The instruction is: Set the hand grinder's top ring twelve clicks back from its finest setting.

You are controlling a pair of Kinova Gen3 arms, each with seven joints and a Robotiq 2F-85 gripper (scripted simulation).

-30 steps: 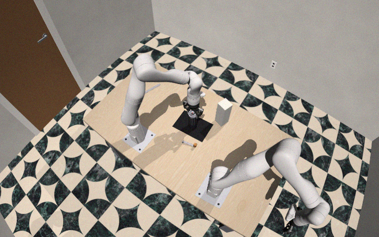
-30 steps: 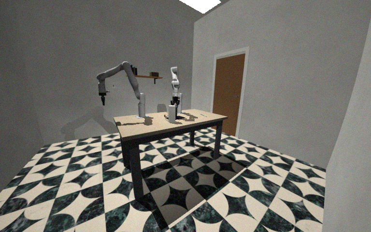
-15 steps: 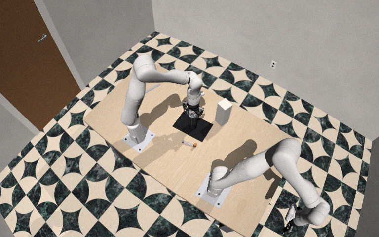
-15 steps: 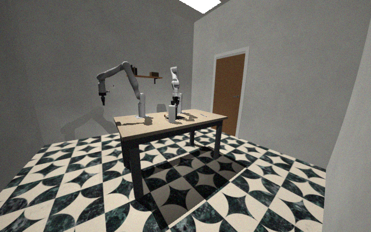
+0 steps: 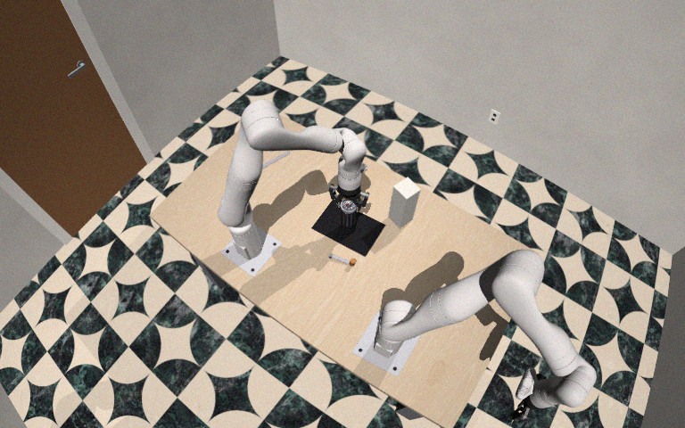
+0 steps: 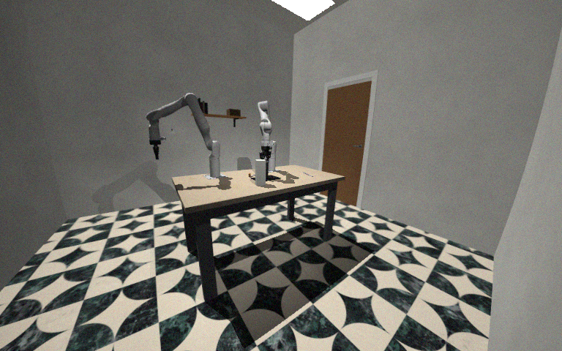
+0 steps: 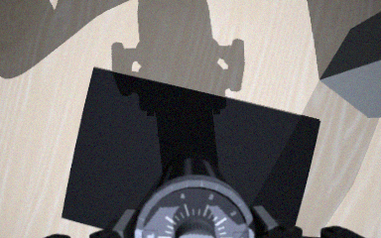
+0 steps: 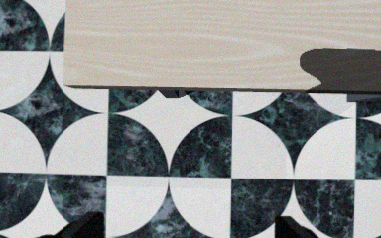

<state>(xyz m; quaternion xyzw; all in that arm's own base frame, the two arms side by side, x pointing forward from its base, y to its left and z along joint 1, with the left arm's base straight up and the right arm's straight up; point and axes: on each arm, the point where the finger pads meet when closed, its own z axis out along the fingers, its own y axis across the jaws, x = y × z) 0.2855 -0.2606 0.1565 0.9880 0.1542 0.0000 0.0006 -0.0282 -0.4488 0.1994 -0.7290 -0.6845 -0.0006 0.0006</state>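
Observation:
The dark ribbed hand grinder (image 5: 348, 220) stands upright on its black mat (image 5: 370, 238) (image 7: 104, 144). Its round top ring (image 5: 346, 208) (image 7: 194, 179) surrounds a dial with white tick marks and numbers; the lower part of the dial is cut off in the left wrist view. My left gripper (image 7: 194, 225) points down over the grinder, with one finger against each side of the ring, and is shut on it. My right gripper (image 8: 190, 225) (image 6: 156, 157) is open and empty, beyond the table edge. The crank with an orange knob (image 5: 352, 261) lies detached on the table in front of the mat.
A tall white box (image 5: 402, 204) (image 6: 260, 173) stands close beside the mat. A thin grey bar (image 5: 276, 160) lies behind the left arm. The right arm reaches out over the floor past the table's edge. Both arm bases stand along one long side of the table.

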